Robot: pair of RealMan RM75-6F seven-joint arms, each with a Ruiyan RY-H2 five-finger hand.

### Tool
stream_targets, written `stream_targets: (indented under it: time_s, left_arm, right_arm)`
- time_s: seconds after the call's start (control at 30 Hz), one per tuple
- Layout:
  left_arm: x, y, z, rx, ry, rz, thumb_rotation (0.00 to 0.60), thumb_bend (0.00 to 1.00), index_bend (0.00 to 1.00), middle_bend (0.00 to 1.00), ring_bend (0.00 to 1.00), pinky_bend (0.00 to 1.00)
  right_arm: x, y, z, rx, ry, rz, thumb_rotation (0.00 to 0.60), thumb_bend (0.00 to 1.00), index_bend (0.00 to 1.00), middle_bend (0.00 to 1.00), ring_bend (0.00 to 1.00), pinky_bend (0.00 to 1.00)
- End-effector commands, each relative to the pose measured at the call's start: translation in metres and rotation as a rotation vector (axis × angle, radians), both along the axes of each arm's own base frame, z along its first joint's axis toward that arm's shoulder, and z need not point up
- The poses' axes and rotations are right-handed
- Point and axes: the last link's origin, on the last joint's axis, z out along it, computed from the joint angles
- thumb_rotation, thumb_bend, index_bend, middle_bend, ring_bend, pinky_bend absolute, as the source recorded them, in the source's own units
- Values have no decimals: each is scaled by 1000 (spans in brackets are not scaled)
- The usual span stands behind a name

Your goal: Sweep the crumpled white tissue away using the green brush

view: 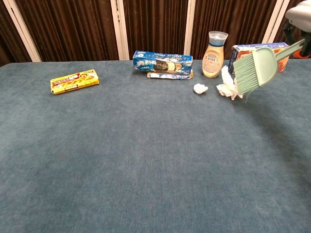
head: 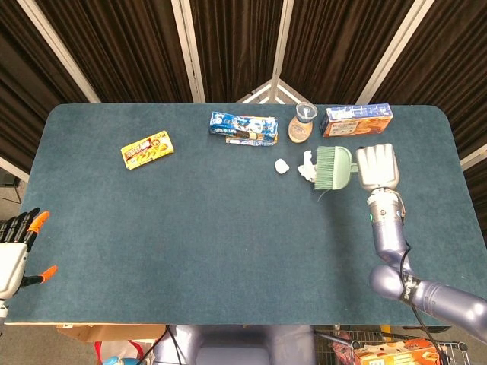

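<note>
As the head view is showing, the right hand (head: pixel 378 167) is gripping the green brush (head: pixel 333 167), bristles at nine o'clock touching the crumpled white tissue (head: pixel 307 165); the left hand (head: pixel 17 251) is idling, fingers spread. Sweeping appears underway; the next stroke calls for pushing rightward. The chest view is hiding the left hand but showing the brush raised and tilted.

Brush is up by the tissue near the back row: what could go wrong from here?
The green brush sits close to the bottle and orange box; a wide stroke by the right hand might knock them. A smaller tissue bit lies apart from the crumpled white tissue, so one sweep may miss it.
</note>
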Motion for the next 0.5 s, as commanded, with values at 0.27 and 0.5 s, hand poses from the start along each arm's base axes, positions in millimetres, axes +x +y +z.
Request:
stream_targets:
  time_s: [0.27,0.5]
  left_arm:
    - [1,1,-1,-4,-1,-3,600,51,0,0,0,0]
    - [-1,2,1,2,-15,6,600,51,0,0,0,0]
  right_arm:
    - [61,18,-21,93,-72,143,600,640,813,938,993,947]
    - [72,12,-57,152,-77,136,600,639,813,939,993,947]
